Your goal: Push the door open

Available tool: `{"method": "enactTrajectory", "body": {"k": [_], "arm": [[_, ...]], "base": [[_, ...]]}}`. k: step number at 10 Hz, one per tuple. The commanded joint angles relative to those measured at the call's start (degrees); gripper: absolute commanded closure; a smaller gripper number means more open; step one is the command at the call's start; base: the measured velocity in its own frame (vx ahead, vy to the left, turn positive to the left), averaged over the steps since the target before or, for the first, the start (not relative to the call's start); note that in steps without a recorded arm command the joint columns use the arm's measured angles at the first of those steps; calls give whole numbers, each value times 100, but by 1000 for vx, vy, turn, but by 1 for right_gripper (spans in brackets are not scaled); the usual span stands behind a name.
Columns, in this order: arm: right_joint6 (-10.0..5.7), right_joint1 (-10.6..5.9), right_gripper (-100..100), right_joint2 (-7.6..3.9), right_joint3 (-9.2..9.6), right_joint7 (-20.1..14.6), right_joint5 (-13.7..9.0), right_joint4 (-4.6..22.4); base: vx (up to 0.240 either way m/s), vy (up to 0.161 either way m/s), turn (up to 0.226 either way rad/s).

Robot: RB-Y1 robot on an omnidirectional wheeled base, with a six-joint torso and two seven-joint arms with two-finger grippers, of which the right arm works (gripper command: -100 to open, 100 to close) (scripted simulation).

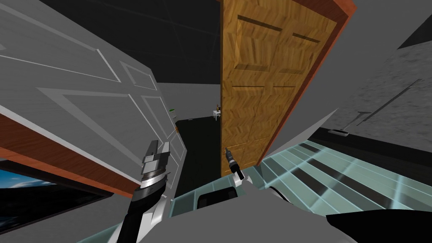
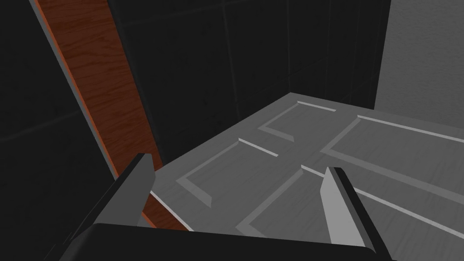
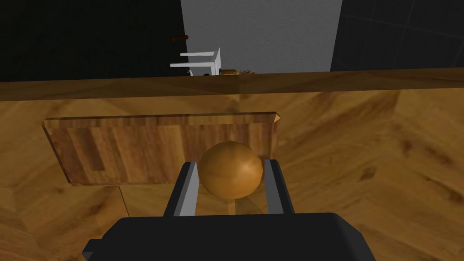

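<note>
A golden-brown panelled wooden door (image 1: 261, 93) stands ajar ahead of me, set in a red-brown frame (image 1: 314, 80). My right gripper (image 1: 228, 151) reaches to the door's free edge. In the right wrist view the gripper (image 3: 231, 164) is shut on the round wooden knob (image 3: 231, 174), both fingers pressing its sides against the door face (image 3: 362, 149). My left gripper (image 1: 160, 145) is open and holds nothing. It hangs beside a grey panelled door (image 1: 84, 105) on my left; this grey door (image 2: 294, 158) lies beyond its fingers (image 2: 140, 181).
Through the gap between the two doors lie a dark floor and a small white table (image 1: 217, 112) far off by a grey wall. Pale green floor tiles (image 1: 337, 168) spread to my right. A long-handled thing (image 1: 363, 116) rests by the right wall. A red-brown frame strip (image 2: 99, 77) edges the grey door.
</note>
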Motion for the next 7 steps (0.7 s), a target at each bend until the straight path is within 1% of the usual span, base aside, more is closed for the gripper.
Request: {"method": "enactTrajectory", "body": {"k": [1,2,4,6,7], "arm": [[0,4,100,-76,-65,20,-40,0],[0,5,100,-90,-78,24,-48,0],[-1,10,100,-160,-154,48,-94,-1],[-1,17,100,-234,-249,77,-153,-1],[-1,17,100,-234,-249,77,-153,-1]], "base": [[104,25,-19],[149,59,-44],[168,82,-31],[187,48,-24],[131,38,-18]]}}
